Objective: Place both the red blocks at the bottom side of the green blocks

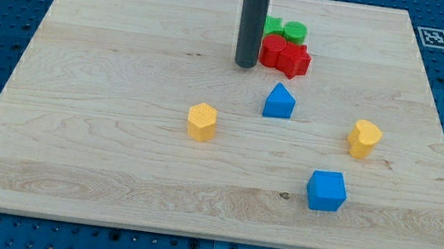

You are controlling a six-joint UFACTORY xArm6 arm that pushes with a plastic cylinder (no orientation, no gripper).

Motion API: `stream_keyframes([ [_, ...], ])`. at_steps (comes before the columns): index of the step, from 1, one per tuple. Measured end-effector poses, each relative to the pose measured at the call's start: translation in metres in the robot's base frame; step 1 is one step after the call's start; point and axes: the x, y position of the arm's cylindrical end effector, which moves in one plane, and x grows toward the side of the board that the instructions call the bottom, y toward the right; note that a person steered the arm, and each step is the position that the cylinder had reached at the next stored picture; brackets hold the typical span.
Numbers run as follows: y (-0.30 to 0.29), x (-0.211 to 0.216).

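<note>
Just left of the red pair, the rod's tip [245,64] rests on the desk [98,151], with no gripper on this arm to open or close.

Immediately to the tip's right lie the two red blocks [284,55], one rounded and one star-like, touching each other; the two green blocks [286,30] sit directly above them toward the view's top. The reds look already placed beneath the greens, so any further nudge would run rightward. A blue block [279,102] lies lower, apart.
</note>
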Motion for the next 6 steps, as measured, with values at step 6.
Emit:
stream_keyframes([
  [6,0.088,0.01],
])
